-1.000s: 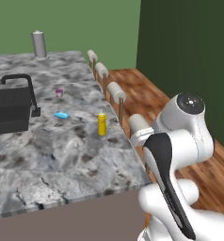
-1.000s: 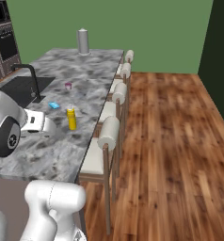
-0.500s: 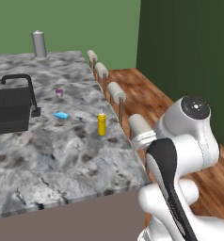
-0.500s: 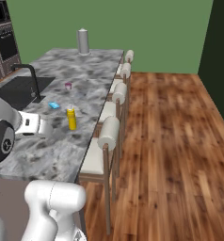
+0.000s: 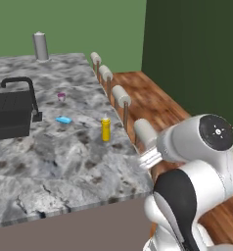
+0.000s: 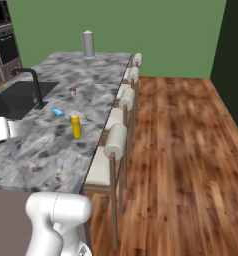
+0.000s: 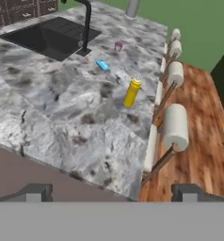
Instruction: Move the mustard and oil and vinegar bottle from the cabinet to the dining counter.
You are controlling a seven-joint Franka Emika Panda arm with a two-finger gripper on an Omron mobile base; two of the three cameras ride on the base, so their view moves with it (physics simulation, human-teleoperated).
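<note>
Claw tips stand wide apart at the bottom of the hand view, with nothing between them; it holds nothing and hangs off the near edge of the worktop, looking across it.

Ahead of the claw and a little to its right, well apart from it, the mustard bottle stands upright on the worktop, close to the edge where the stools line up. Beyond the mustard, farther from the claw, lie a small blue thing and a small pink cup, then the black tap and sink to the far left. A grey canister stands at the far end. The oil and vinegar bottle cannot be made out on the worktop, so by my judgement that half of the job is not yet done.

Risks from here, as I judge them: the mustard stands near the stool-side edge, so a wide arm swing on the way out or on the return could clip it and tip it to the floor. The glass bottle, once fetched, is round-bellied with a thin neck; a grip on the neck could let it swing or slip. Setting it down too near the mustard could knock the lighter bottle over.
</note>
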